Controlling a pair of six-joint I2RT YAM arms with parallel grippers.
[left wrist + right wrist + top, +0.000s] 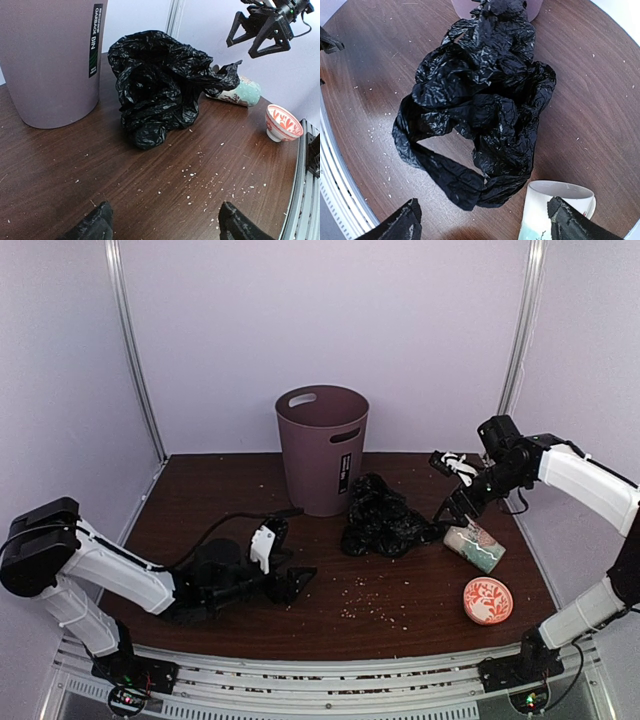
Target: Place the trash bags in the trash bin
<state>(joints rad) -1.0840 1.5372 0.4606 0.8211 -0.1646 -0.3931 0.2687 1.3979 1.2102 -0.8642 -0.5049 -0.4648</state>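
Observation:
The mauve-brown trash bin (322,448) stands upright at the back middle of the table; it also shows in the left wrist view (50,65). A crumpled pile of black trash bags (380,518) lies on the table just right of the bin, also in the left wrist view (160,85) and the right wrist view (480,95). My left gripper (292,555) is open and empty, low over the table, left of the bags (165,225). My right gripper (445,485) is open and empty, raised above the bags' right end (482,220).
A patterned cream mug (475,545) lies on its side right of the bags, under my right gripper (555,210). A red-patterned bowl (487,600) sits at the front right. Small white crumbs (365,605) are scattered on the brown table.

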